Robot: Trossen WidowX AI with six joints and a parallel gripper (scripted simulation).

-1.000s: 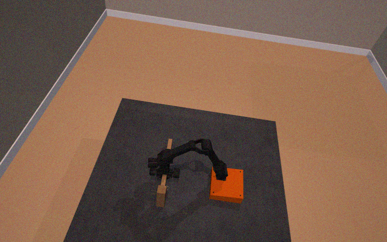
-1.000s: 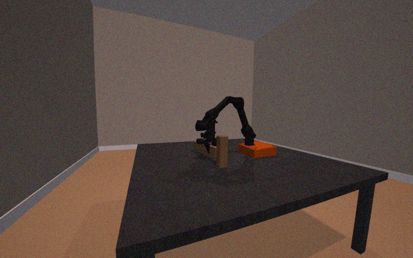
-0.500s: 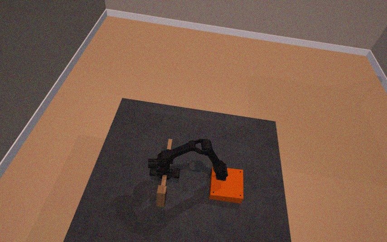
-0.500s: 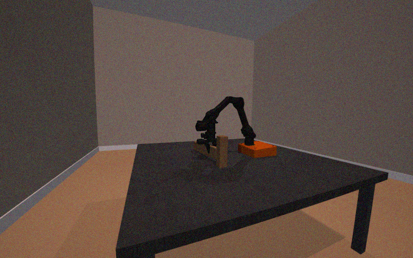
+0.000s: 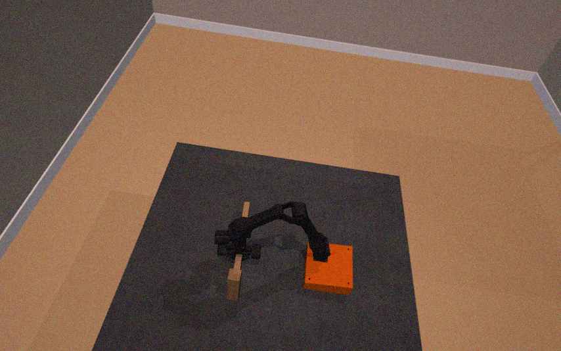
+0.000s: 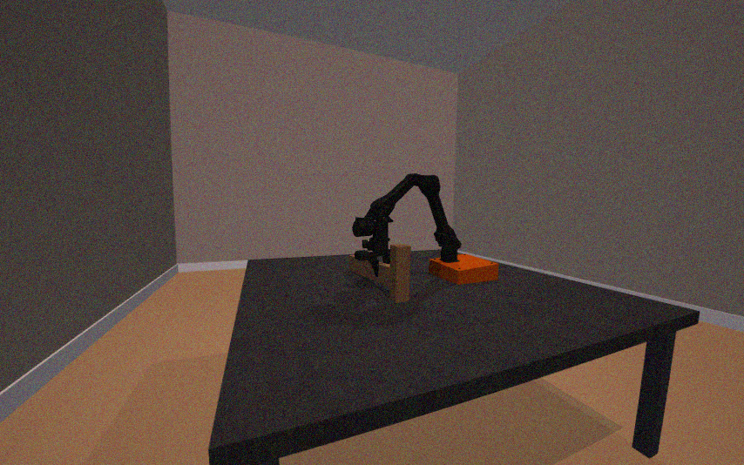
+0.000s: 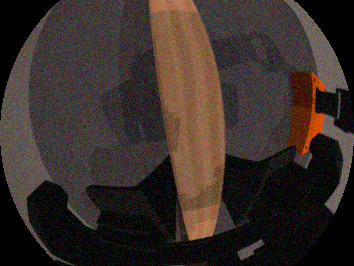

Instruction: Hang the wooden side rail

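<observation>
Claw (image 5: 239, 252) is clamped on the wooden side rail (image 5: 244, 217), gripping it w/ fingers either side of the narrow bar, partway along its length & closer to the post end than the far end. In wrist view the rail (image 7: 186, 116) runs straight out from between the fingers, up through the middle of the frame, w/ dark claw housing curving below it. From the claw, one stretch of rail goes away from the post toward the back of the desk (image 5: 351, 215); the shorter stretch goes to the headboard post (image 5: 233, 284), which stands upright just beyond the claw on the near side. In ext. view the rail (image 6: 366, 269) looks tilted, its post end raised against the post (image 6: 401, 272); far end low by the desk top, though can't tell if it touches. Hooks, pins & slot too small to make out, so can't tell if hooks are seated. Arm (image 5: 289, 217) arches up & back to the orange base block (image 5: 332, 269), which sits on the desk well apart from the post, off to the claw's side.
</observation>
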